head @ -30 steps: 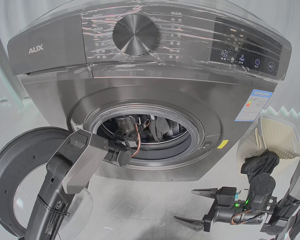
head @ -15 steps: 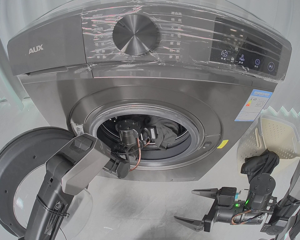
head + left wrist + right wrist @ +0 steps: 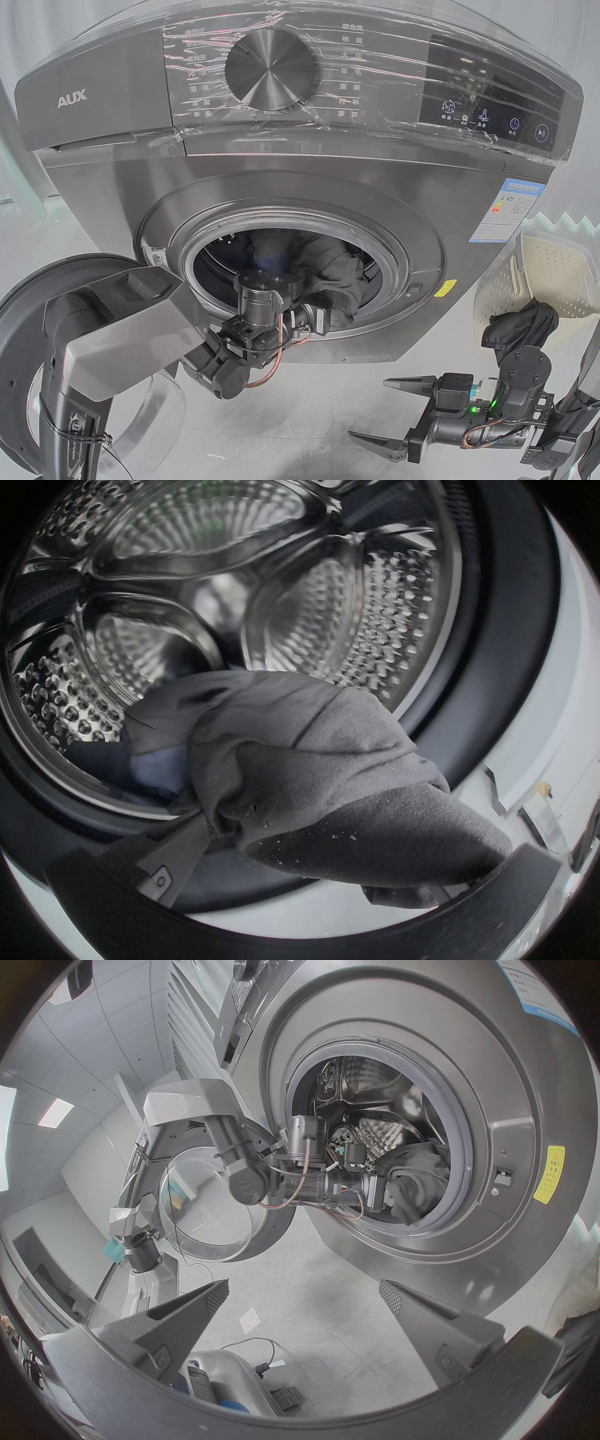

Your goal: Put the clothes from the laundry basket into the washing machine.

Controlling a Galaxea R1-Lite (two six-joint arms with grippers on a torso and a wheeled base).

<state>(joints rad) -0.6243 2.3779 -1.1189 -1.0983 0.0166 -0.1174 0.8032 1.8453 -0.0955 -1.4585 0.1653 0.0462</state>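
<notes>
Left gripper (image 3: pixel 331 317), fingers apart, sits at the mouth of the brushed grey steel washing machine (image 3: pixel 437 206). One soft dark grey knit garment (image 3: pixel 325 774) drapes over it, and the dimpled steel drum (image 3: pixel 325 605) lies beyond. Right gripper (image 3: pixel 369 410) is spread empty. Above it are one cream perforated plastic laundry basket (image 3: pixel 550 281) and one black cloth (image 3: pixel 522 328) over the rim. The machine bears one blue-and-white label (image 3: pixel 507 209) and one yellow sticker (image 3: pixel 445 287).

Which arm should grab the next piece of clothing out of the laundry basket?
Right. The right gripper hangs open close to the black garment spilling from the laundry basket on that side. The left gripper is across at the washing machine opening, against the grey garment there.
</notes>
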